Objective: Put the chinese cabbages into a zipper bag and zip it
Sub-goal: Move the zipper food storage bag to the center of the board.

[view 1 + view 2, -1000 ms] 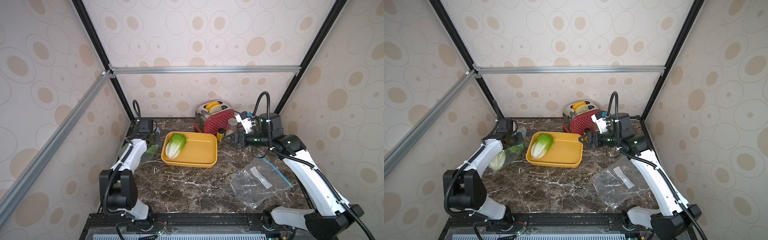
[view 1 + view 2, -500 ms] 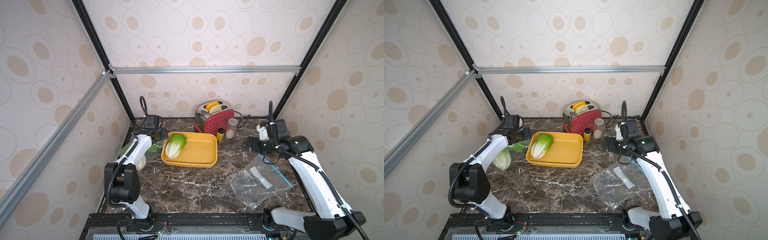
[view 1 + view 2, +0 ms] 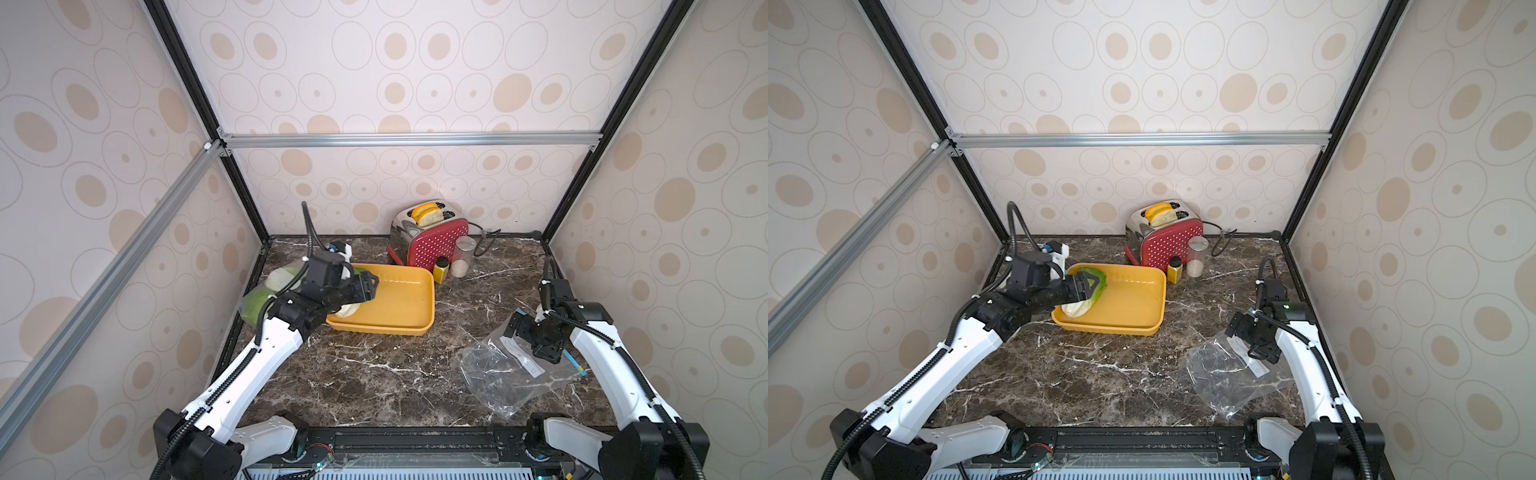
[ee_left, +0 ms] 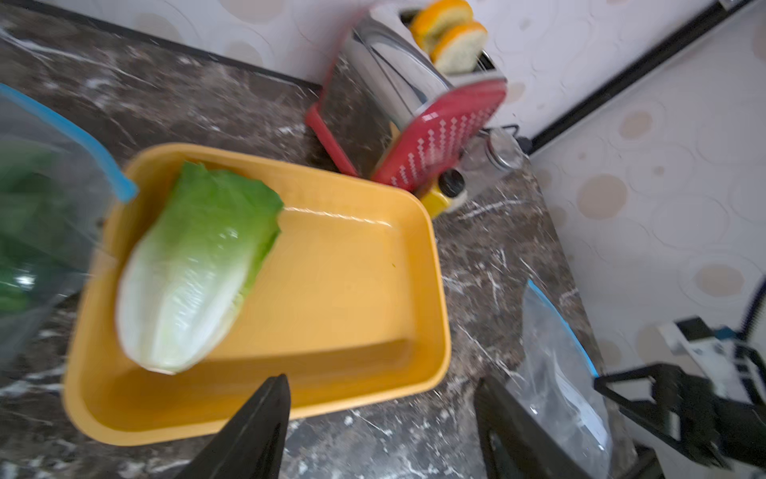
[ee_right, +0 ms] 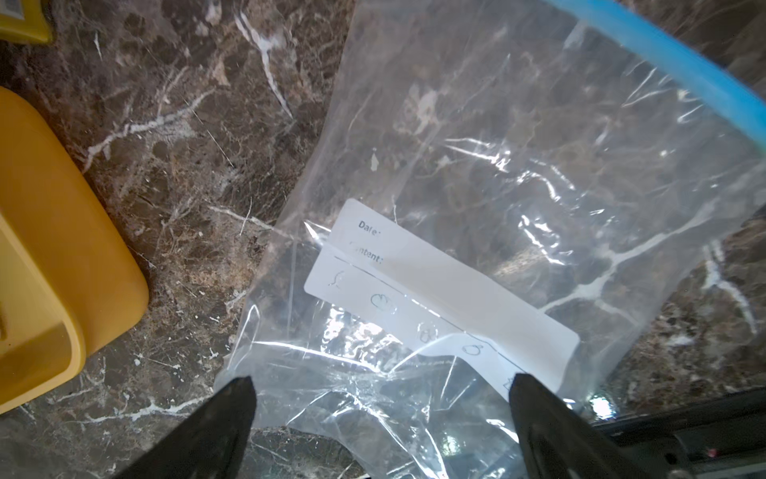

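One chinese cabbage (image 4: 195, 269), white base and green leaf tips, lies in the left half of the yellow tray (image 3: 430, 299). My left gripper (image 3: 365, 289) hovers over it, open and holding nothing; in its wrist view the left gripper (image 4: 381, 385) stands past the tray's near rim. A clear zipper bag (image 3: 266, 295) with a blue strip lies left of the tray against the wall, with green and white cabbage showing through it. A second, empty zipper bag (image 3: 507, 374) lies flat at front right. My right gripper (image 5: 381, 385) hangs just above this empty bag (image 5: 497, 166), open wide.
A red and chrome toaster (image 3: 432, 241) with bread slices stands at the back. A small yellow jar (image 3: 441, 269) and a clear jar (image 3: 461, 262) stand at its front right, by the tray's back right corner. Walls close in on the left, back and right of the marble table (image 3: 374, 374).
My left gripper let go at the left bag, opened and moved right over the tray. My right arm swung back from near the toaster to above the empty bag and opened fully.
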`<action>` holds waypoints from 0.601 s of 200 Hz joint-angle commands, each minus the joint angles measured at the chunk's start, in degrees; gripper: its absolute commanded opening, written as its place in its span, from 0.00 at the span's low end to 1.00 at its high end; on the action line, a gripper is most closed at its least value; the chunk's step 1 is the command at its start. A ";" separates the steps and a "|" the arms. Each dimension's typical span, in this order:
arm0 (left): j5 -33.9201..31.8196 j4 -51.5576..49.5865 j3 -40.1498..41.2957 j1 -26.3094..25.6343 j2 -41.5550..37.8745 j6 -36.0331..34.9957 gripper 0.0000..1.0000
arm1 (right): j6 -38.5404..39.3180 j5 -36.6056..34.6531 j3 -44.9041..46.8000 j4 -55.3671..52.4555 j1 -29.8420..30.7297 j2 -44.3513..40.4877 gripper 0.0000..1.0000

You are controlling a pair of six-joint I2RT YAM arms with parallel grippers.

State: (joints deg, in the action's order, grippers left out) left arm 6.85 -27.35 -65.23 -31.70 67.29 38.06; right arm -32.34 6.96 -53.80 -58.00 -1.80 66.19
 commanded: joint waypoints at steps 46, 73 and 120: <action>-10.49 7.52 -3.27 -28.59 14.52 12.99 0.78 | -1.37 6.76 4.16 7.76 -0.33 2.63 1.00; -12.05 10.94 -6.04 -35.98 23.32 15.46 0.77 | -0.39 7.59 4.93 9.93 -0.73 1.75 1.00; -11.76 9.50 -11.14 -39.98 35.61 14.95 0.73 | 1.61 11.40 4.73 11.30 -4.95 1.92 1.00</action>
State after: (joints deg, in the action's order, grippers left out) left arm -2.70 -18.02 -72.77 -71.26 99.88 51.66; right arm -31.86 15.66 -49.56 -47.70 -4.49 68.77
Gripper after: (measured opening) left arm 0.740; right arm 0.997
